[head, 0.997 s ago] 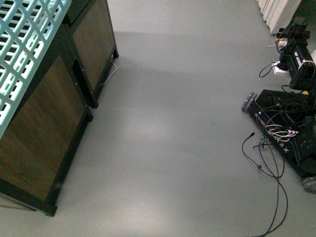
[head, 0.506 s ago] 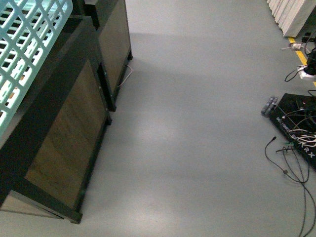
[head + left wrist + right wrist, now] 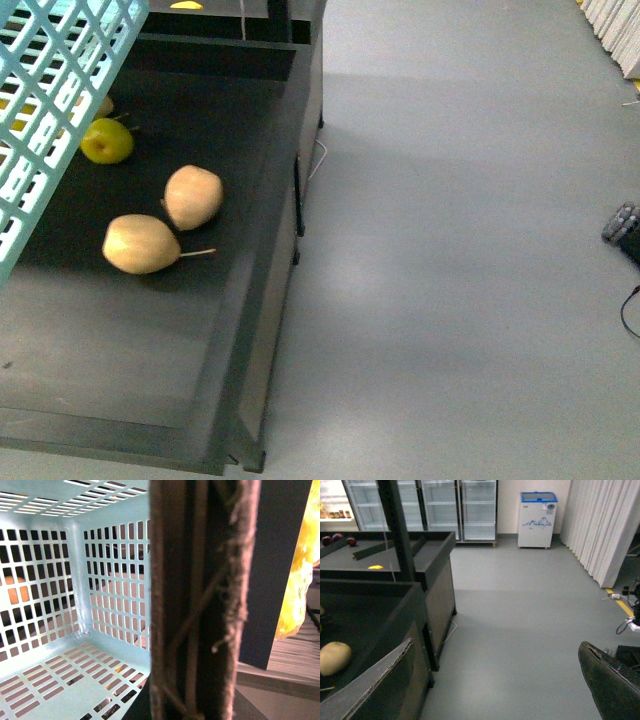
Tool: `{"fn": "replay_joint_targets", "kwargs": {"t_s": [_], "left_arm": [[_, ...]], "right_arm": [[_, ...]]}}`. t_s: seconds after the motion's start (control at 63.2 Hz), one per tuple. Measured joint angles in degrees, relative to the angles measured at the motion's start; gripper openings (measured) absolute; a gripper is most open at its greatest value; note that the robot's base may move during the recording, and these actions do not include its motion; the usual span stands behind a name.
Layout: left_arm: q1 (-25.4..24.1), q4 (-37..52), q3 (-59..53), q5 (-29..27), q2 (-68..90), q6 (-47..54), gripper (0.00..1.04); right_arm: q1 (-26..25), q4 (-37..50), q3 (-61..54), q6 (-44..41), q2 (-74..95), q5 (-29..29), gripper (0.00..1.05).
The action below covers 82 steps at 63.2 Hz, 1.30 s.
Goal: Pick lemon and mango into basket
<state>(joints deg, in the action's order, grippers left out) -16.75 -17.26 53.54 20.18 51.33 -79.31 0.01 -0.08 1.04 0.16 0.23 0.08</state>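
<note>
The pale teal basket (image 3: 50, 90) hangs tilted at the upper left of the front view, above the black display table. In the left wrist view its slotted inside (image 3: 65, 605) looks empty. My left gripper (image 3: 192, 630) is shut on the basket, and a brown fibrous pad fills the middle of that view. My right gripper (image 3: 495, 690) is open over the grey floor beside the table, with nothing between its fingers (image 3: 612, 685). I cannot pick out the lemon or the mango for sure. A small yellow shape (image 3: 375, 567) lies on a farther tray.
Two tan pear-like fruits (image 3: 193, 196) (image 3: 140, 244) and a green apple (image 3: 107, 141) lie on the black table (image 3: 250, 300). Grey floor (image 3: 450, 250) stretches to the right. Glass fridges (image 3: 445, 505), a chest freezer (image 3: 537, 517) and a curtain (image 3: 605, 525) stand at the back.
The front view has swung towards the table. Its top with the fruits has come into sight, and the other robot base with its cables has slid almost out on the right.
</note>
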Motion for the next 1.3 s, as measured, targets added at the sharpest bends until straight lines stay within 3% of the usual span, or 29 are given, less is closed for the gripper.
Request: {"fn": "replay_joint_targets", "kwargs": {"t_s": [1.298], "left_arm": [[-0.04,0.00,0.00,-0.15,0.02,0.04,0.05]], "right_arm": [[-0.02,-0.02,0.00,0.00,-0.11,-0.04,0.96]]}}
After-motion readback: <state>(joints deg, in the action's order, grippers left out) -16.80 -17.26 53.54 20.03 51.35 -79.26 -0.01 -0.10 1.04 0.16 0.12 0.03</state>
